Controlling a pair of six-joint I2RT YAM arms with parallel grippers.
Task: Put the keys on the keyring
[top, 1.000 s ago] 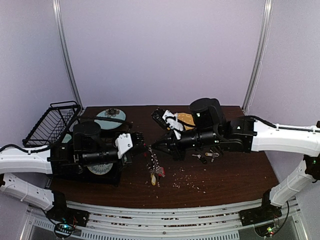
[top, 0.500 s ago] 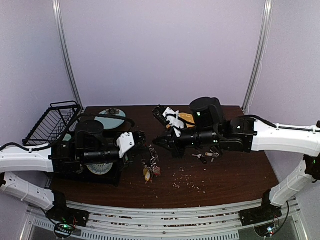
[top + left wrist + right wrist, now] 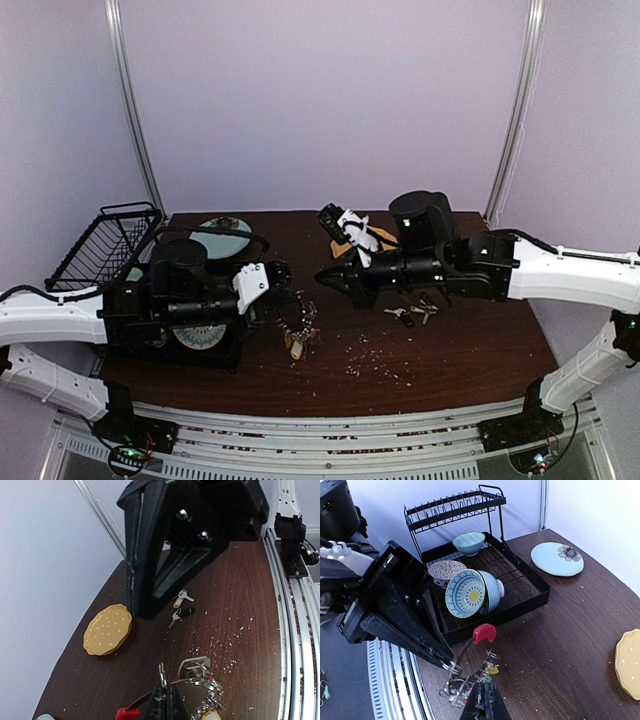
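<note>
While the keyring (image 3: 197, 680) is pinched at the tips of the left gripper (image 3: 166, 702), the right gripper (image 3: 484, 702), pressed together and seemingly empty, should be drawn back, opened and lowered onto one of the loose keys (image 3: 186, 612) lying under its wrist.

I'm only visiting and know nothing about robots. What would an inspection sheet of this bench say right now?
Surface: dark wooden table, scattered with pale crumbs.
Job's things: keyring bunched below the left claw; loose keys lying apart to its right.
Clutter: dish rack holding bowls, blue plate, yellow plate.
Claws: left claw shut on the keyring; right claw shut, grip unclear.
Cables: black cable looping behind the left arm.
Surroundings: plain pale walls; metal corner posts and front rails.
</note>
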